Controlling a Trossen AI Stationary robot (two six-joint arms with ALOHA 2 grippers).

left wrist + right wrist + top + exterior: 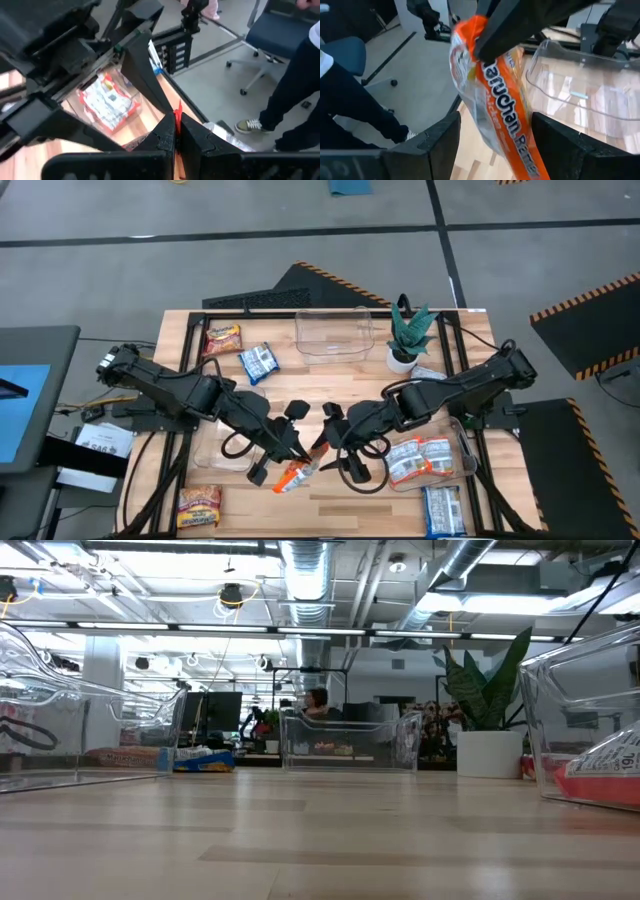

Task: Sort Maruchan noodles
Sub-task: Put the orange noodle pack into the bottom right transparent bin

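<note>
An orange-and-white Maruchan packet (293,477) (505,110) is up off the table near the middle of its near edge. My left gripper (298,464) (175,131) is shut on it. My right gripper (332,459) (495,122) is open and faces it from the right, one finger on either side of the packet, with a gap showing at one finger. Two orange-and-white packets (420,459) (107,100) lie in the right clear bin (462,442). Loose on the table lie a red-yellow packet (222,338), a blue packet (258,362), another red-yellow one (198,505) and another blue one (443,510). My left gripper pinches the orange packet by a thin edge (177,111) between its two shut fingers. In the right wrist view those fingers (505,30) clamp the packet's upper end (472,27), and the rest hangs tilted below them, clear of the table.
An empty clear bin (335,335) stands at the far middle, beside a small potted plant (410,335). Another clear bin (225,450) (590,95) sits under the left arm. A person's leg and shoe (295,80) show on the floor beyond the table.
</note>
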